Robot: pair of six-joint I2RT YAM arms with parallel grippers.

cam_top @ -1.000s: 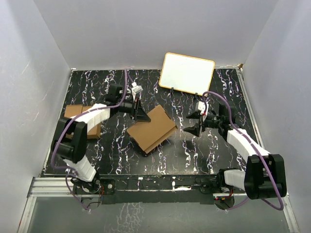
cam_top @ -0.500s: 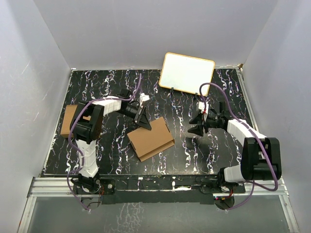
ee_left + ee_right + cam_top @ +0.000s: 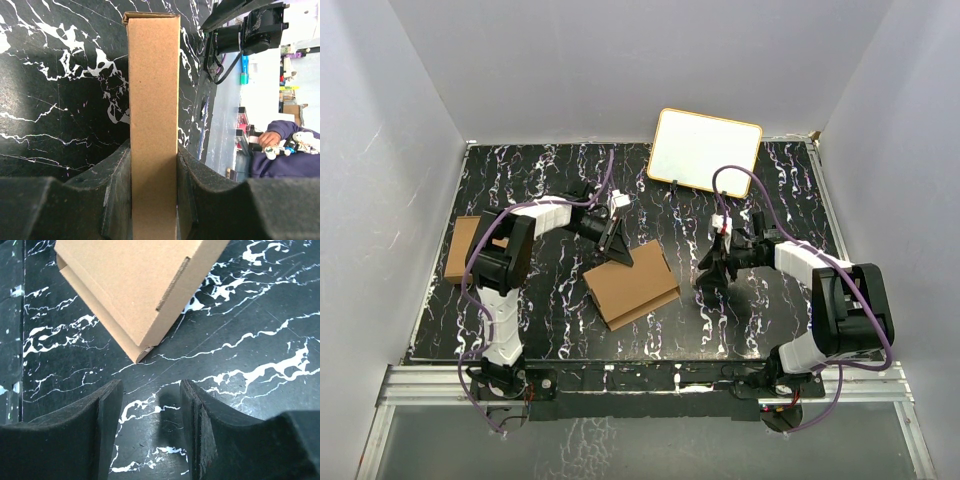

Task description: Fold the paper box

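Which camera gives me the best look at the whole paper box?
Top external: the entire paper box shows, with the left gripper clamped on its far edge. Left wrist shows only that narrow side between its fingers; right wrist shows one corner.

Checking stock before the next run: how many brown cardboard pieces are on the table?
2 that I can separate: the paper box mid-table, clamped by the left gripper, and cardboard at the left edge, partly behind the left arm; more may be hidden there.

matt brown cardboard paper box (image 3: 632,285) on glossy black marbled table (image 3: 560,320).
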